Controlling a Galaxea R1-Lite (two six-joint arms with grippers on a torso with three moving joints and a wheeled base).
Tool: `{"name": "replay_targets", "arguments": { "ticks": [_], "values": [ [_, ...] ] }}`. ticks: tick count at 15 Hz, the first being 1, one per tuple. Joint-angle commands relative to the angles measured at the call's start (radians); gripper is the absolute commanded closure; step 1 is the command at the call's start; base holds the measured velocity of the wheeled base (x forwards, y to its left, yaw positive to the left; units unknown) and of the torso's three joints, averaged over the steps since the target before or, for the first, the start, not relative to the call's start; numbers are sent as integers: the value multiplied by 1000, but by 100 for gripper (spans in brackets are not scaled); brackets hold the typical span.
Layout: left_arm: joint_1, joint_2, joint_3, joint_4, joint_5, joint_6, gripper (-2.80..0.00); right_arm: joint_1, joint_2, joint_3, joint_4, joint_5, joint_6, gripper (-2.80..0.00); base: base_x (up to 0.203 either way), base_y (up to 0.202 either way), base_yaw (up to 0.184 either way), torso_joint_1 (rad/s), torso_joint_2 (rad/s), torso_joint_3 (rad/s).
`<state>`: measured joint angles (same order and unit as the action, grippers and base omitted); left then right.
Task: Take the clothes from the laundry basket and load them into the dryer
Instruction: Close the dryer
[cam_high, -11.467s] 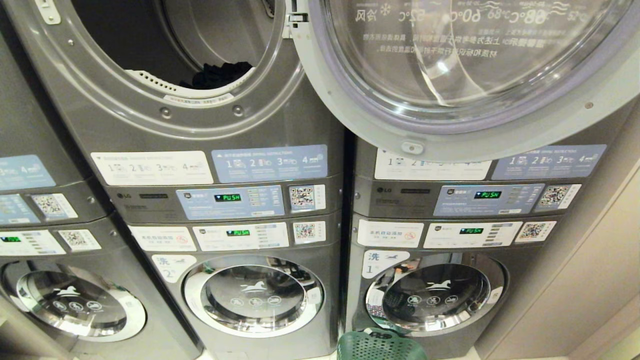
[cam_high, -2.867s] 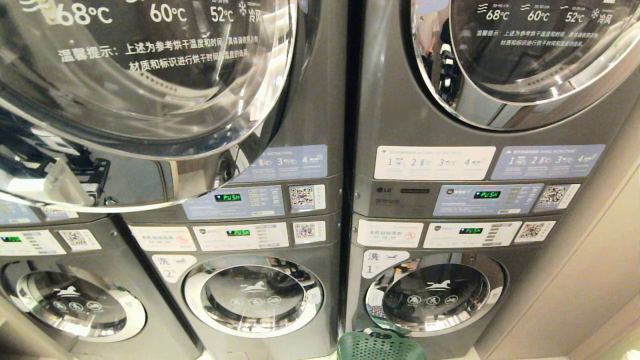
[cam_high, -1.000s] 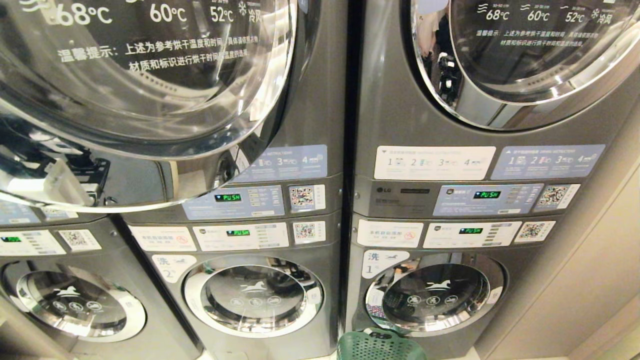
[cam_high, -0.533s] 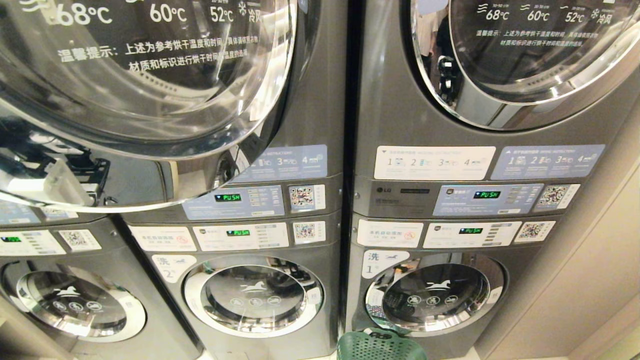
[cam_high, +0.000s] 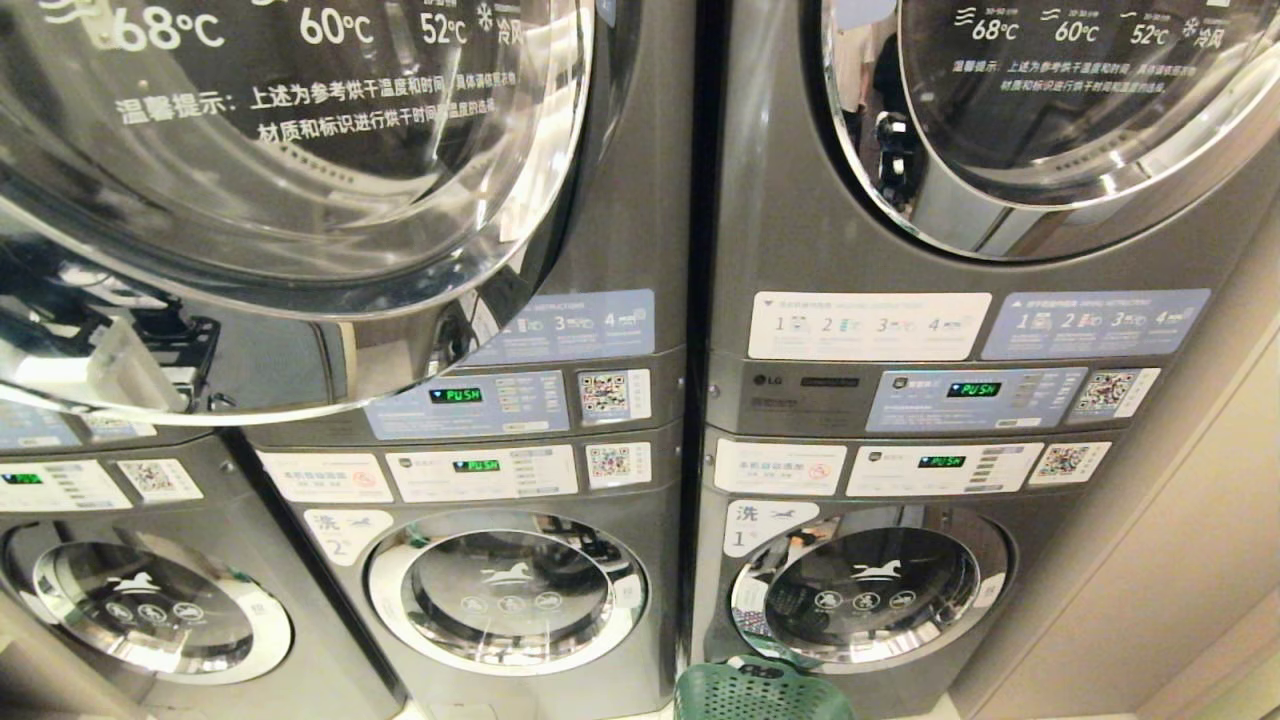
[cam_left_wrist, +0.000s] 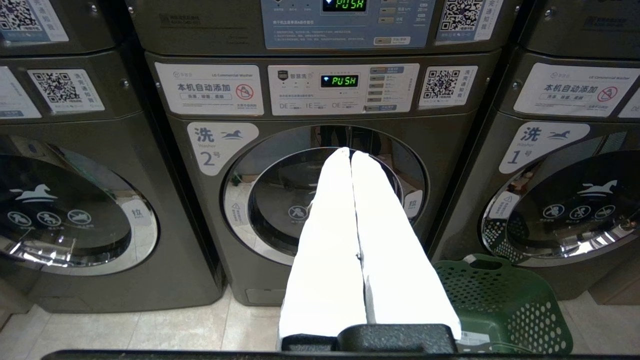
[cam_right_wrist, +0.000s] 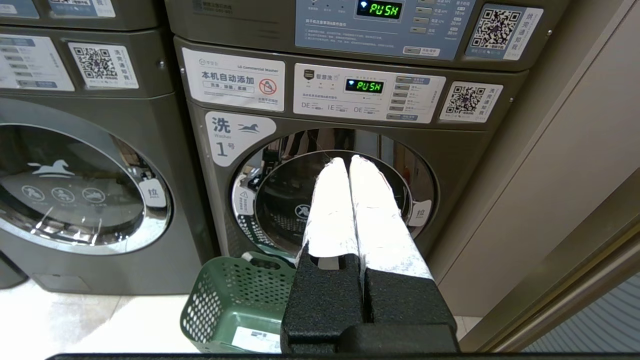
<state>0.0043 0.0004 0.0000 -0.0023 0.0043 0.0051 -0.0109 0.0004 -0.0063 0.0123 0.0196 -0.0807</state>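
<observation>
The dryer (cam_high: 620, 200) is the upper grey machine of the middle stack, and its round glass door (cam_high: 300, 150) covers the opening. The green perforated laundry basket (cam_high: 755, 695) stands on the floor before washer number 1. Its inside (cam_right_wrist: 235, 305) shows only a white label. The clothes are out of view. Neither arm appears in the head view. My left gripper (cam_left_wrist: 350, 151) is shut, its white fingers pressed together, and points at washer number 2 with the basket (cam_left_wrist: 500, 305) beside it. My right gripper (cam_right_wrist: 348, 160) is also shut and empty, above the basket and facing washer number 1.
A second dryer (cam_high: 1050, 120) sits shut at the upper right. Washers 2 (cam_high: 505, 590) and 1 (cam_high: 865, 585) are shut below, with a third stack (cam_high: 120, 600) at the left. A beige wall panel (cam_high: 1180, 560) bounds the right. Pale floor tiles (cam_left_wrist: 150, 330) lie in front.
The dryer door, swung open with dark clothes inside in the earliest frame, now covers the opening. Over the last second nothing has visibly moved.
</observation>
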Motion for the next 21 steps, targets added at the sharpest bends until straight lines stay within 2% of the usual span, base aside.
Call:
{"name": "replay_targets", "arguments": {
  "ticks": [1,5,21],
  "values": [
    [0,0,0,-1,0,-2,0,-1,0,2,0,0,4,0,0,0,0,0,0,0],
    [0,0,0,-1,0,-2,0,0,0,0,0,0,4,0,1,53,-1,1,1,1],
    [0,0,0,-1,0,-2,0,0,0,0,0,0,29,0,0,196,-1,1,2,3]
  ]
}}
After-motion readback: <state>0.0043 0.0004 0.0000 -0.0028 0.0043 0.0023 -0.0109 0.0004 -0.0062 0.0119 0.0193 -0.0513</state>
